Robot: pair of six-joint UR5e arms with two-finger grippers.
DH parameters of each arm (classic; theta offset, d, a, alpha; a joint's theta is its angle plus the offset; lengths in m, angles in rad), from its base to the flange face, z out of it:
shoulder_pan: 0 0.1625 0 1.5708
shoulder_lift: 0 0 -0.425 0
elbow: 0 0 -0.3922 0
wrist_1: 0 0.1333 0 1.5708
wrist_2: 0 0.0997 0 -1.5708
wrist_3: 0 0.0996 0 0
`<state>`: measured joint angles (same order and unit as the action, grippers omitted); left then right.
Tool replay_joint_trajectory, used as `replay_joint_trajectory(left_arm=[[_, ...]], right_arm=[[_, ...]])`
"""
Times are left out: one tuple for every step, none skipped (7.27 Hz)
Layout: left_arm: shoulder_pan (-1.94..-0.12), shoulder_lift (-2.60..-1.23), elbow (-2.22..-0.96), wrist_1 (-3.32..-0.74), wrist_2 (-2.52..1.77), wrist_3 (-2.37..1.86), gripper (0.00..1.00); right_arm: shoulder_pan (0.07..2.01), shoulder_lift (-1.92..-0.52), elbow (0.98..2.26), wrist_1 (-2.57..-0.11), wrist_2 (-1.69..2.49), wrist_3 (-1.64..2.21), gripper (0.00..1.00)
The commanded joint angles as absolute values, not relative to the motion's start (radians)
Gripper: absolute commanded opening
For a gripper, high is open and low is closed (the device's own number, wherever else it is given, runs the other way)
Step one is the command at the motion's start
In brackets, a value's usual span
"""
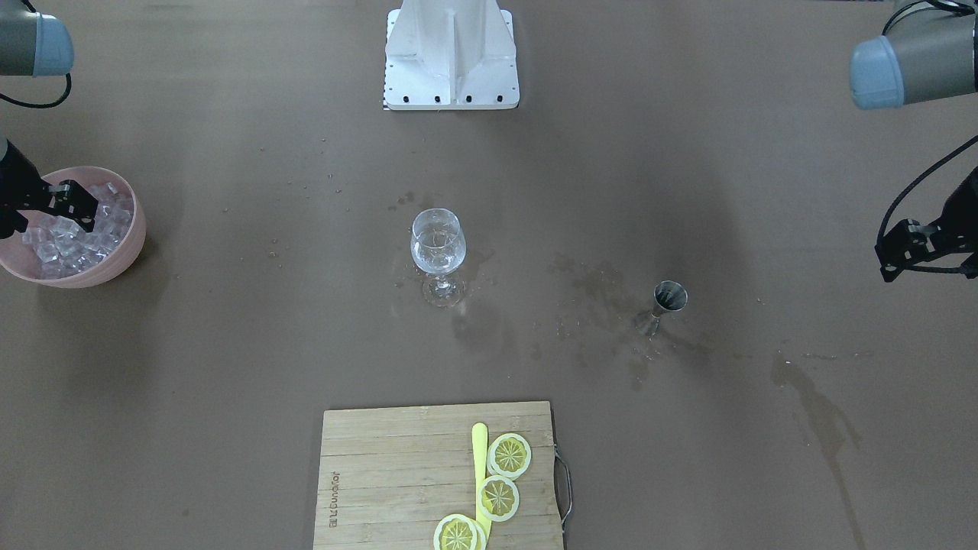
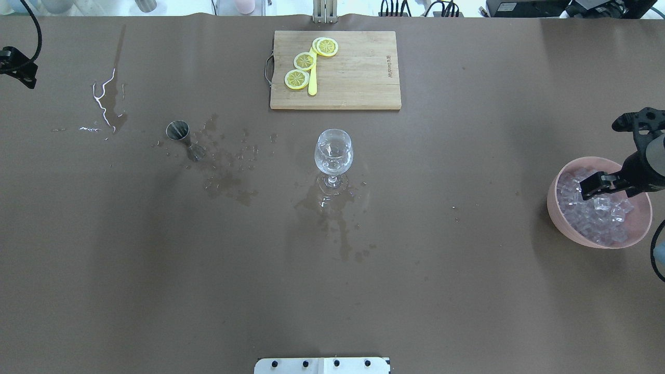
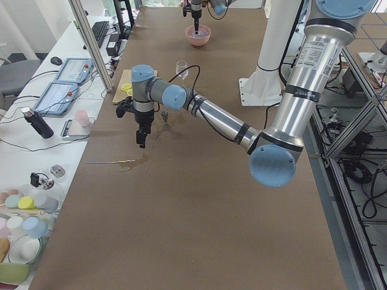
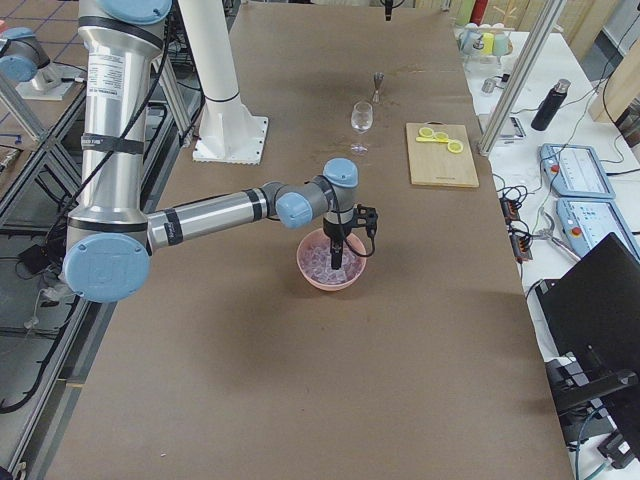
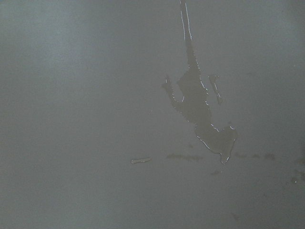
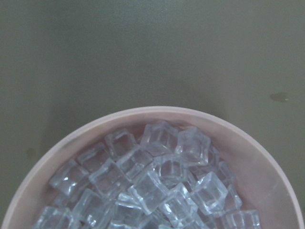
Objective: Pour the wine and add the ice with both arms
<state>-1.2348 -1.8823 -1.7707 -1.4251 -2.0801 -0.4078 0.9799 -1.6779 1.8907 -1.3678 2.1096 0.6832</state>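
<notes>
In the overhead view the right gripper (image 2: pixel 597 186) hung over the pink bowl (image 2: pixel 571 235), its fingertips down at the heap of ice (image 2: pixel 597 217). The side view from the robot's right showed it standing upright, pointing straight down into the cubes. The wine glass (image 2: pixel 333 153) stood upright at mid-table, at about 9 o'clock from that gripper and well apart from it. Any carry would therefore run almost straight across the table. The right arm was plainly the nearer one to the ice.

The left gripper (image 3: pixel 141 139) pointed down over a spilled puddle (image 2: pixel 104 98), out at 9 o'clock from the glass. The steel jigger (image 2: pixel 179 131) stood upright between the two.

A little clear wine (image 2: pixel 332 166) seemed to sit low in the glass bowl, though glare made its level hard to read.

I could not tell whether the right gripper's fingers were parted or closed, because they showed only as a dark shape against the ice, though they held no cube. The right wrist camera showed cubes and bowl rim but no fingers. The left gripper was cut off at the frame edge, so whether it was open or closed could not be told either, but it was empty too.
</notes>
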Motion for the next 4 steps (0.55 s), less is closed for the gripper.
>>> replay_joint_trajectory(left_arm=[[-1.235, -1.882, -1.770, -1.425, -2.079, -0.408, 0.98], [-1.238, -1.882, -1.767, -1.425, -2.079, -0.408, 0.98], [-1.242, -1.882, -1.766, -1.424, -2.079, -0.407, 0.98], [-1.244, -1.882, -1.763, -1.424, -2.079, -0.407, 0.98]], right_arm=[[0.976, -1.674, 1.882, -1.367, 2.112, 0.683, 0.86], [0.976, -1.674, 1.884, -1.367, 2.114, 0.683, 0.83], [0.976, -1.675, 1.888, -1.367, 2.117, 0.683, 0.82], [0.976, -1.677, 1.891, -1.367, 2.120, 0.683, 0.75]])
